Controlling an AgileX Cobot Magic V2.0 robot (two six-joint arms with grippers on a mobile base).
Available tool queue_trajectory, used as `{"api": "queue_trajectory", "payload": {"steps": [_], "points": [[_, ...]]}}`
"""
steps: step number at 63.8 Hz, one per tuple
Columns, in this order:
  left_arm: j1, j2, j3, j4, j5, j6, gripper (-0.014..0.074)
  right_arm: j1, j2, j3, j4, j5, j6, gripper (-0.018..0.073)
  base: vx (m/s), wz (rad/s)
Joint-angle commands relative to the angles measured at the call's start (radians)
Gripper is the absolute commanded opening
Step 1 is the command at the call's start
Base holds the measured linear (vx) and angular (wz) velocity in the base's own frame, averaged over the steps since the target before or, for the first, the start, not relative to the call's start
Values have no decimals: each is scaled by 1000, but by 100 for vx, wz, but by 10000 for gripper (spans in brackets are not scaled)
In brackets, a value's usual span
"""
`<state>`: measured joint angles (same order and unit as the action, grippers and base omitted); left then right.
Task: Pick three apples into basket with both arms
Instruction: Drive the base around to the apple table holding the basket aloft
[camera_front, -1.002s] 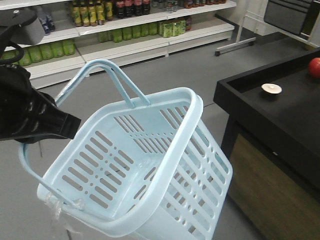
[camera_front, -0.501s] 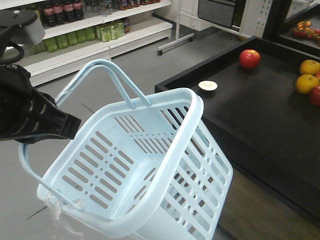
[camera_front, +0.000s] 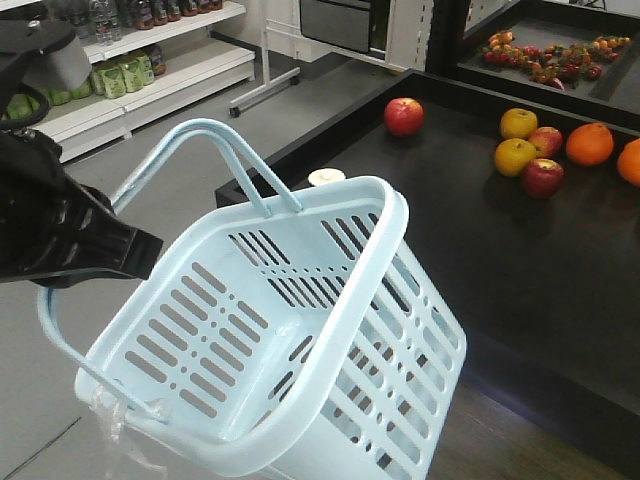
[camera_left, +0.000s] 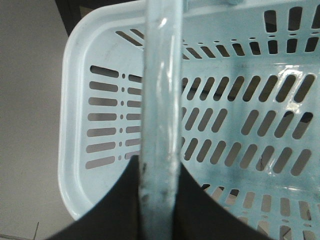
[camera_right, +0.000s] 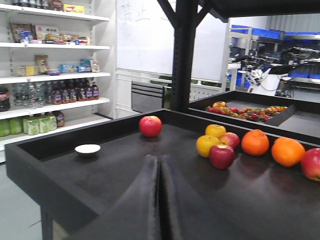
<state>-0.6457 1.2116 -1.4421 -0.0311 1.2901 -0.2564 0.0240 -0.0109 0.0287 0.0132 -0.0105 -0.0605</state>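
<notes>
Left hand (camera_front: 120, 250) pinches a hoop handle (camera_left: 159, 100) of the empty pale blue plastic basket (camera_front: 380, 215), right hand (camera_right: 160, 200) pressed together, dark red round apples (camera_front: 404, 116) all unpicked on the black table (camera_front: 400, 260)

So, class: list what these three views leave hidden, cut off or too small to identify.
Front view: the basket runs past the bottom edge; the left arm is cut by the left edge.
Right wrist view: the red fruit at the right edge is cut off; the small fruit at the back is too small to name.
Left wrist view: the handle hides how the jaws grip it.
</notes>
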Motion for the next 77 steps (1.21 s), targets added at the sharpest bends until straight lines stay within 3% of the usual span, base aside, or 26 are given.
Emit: {"api": "queue_trajectory", "payload": {"steps": [1, 77], "points": [[-6, -28, -29, -14, -43, -11, -7, -4, -10, 14, -6, -77, -4, -4, 9, -24], [-6, -28, -29, -14, -43, -11, -7, -4, -10, 14, -6, -77, -4, -4, 9, -17]]}}
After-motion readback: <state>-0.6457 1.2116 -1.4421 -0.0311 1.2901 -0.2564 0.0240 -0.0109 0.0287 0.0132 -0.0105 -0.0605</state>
